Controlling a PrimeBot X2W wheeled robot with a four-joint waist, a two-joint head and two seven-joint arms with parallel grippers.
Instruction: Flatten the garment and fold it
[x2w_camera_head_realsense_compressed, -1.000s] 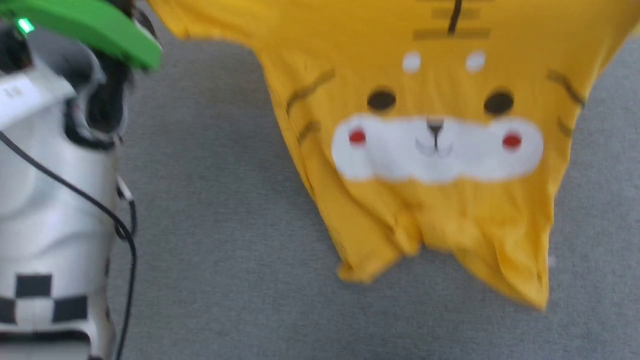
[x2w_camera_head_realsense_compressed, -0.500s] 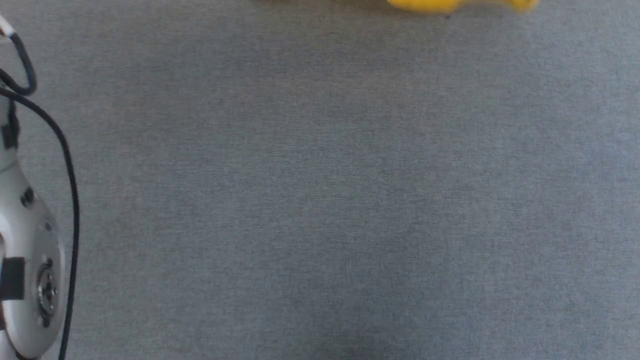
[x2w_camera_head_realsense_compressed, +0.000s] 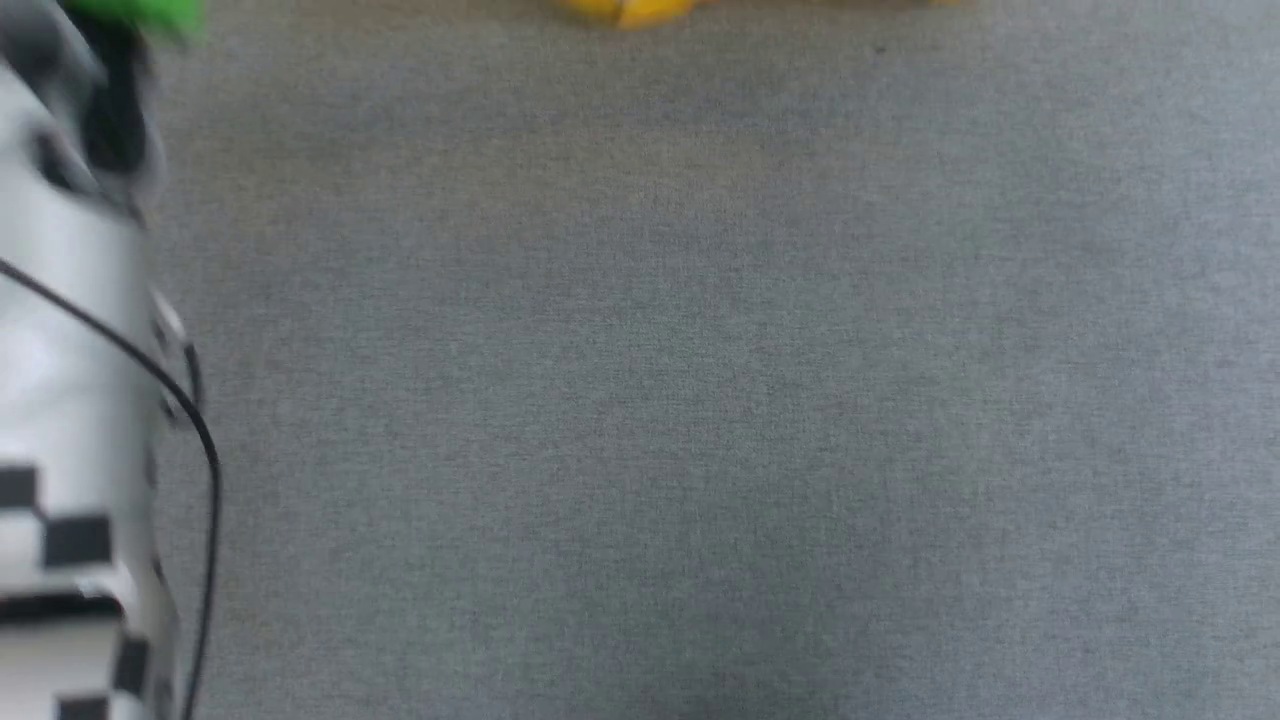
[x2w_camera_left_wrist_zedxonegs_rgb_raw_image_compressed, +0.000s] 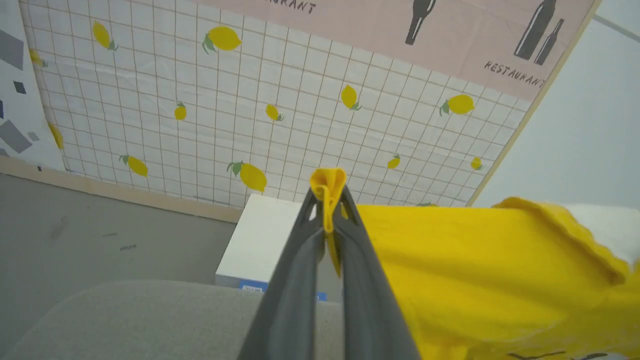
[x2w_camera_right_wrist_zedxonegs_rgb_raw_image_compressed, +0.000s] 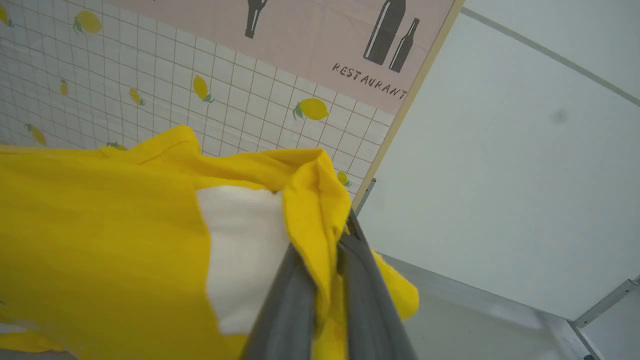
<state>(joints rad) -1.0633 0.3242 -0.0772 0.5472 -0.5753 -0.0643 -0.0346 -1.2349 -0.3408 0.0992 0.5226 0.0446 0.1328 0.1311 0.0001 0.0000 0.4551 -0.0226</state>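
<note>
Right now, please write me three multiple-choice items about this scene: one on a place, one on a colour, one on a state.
1. In the head view, where does the garment show? A) top edge B) centre C) bottom edge
2. What colour is the patch beside the right gripper? A) red B) white C) black
3. How is the left gripper? A) open, holding nothing B) shut on nothing C) shut on the garment
Answers: 1 A, a yellow sliver lies at the top edge; 2 B, the right wrist view shows it white; 3 C, its tips pinch a yellow fold.
</note>
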